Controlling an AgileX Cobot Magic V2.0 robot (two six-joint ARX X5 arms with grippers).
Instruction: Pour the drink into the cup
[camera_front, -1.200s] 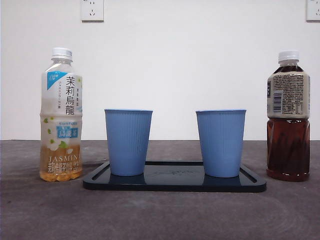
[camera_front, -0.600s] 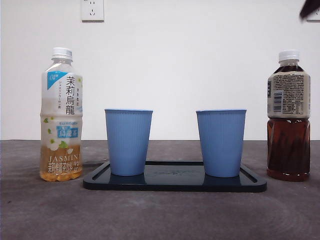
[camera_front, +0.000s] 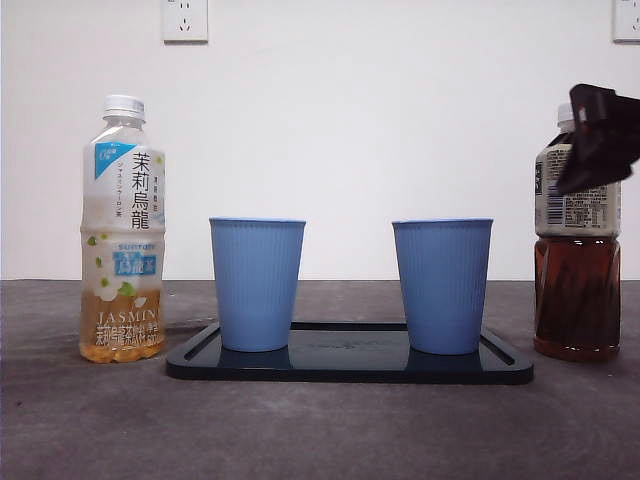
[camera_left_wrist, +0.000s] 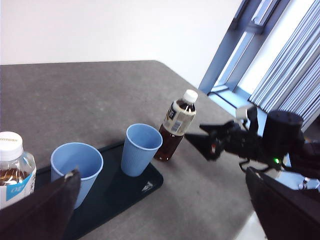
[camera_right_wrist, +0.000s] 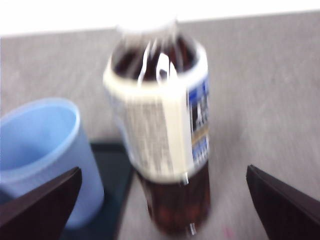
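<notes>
Right gripper (camera_right_wrist: 160, 210): jaws spread wide, nothing between them, hanging in the air. In the front view its black tip (camera_front: 598, 140) shows in front of the upper part of the dark tea bottle (camera_front: 576, 235); in the left wrist view it (camera_left_wrist: 197, 143) sits just beside that bottle, apart from it.

Dark tea bottle (camera_right_wrist: 161, 135): directly ahead of the right gripper, centred between the lines of its two jaws, upright on the table (camera_front: 320, 430), white cap on. Blurred in the right wrist view.

Blue cups, two: upright, both on the black tray (camera_front: 350, 362). The nearer cup (camera_front: 442, 285) stands just beyond the dark tea bottle from the right gripper and shows open-mouthed (camera_right_wrist: 42, 155) to one side of the bottle in the right wrist view. The farther cup (camera_front: 257, 283) stands further along the tray, well apart from the right gripper.

Jasmine tea bottle (camera_front: 122, 230): pale, white cap on, upright on the table past the far end of the tray, the item furthest from the right gripper and closest to the left gripper.

Left gripper (camera_left_wrist: 165, 210): jaws parted, grasping nothing, held high above the table, looking down on the tray (camera_left_wrist: 127, 187), both cups and both bottles.
</notes>
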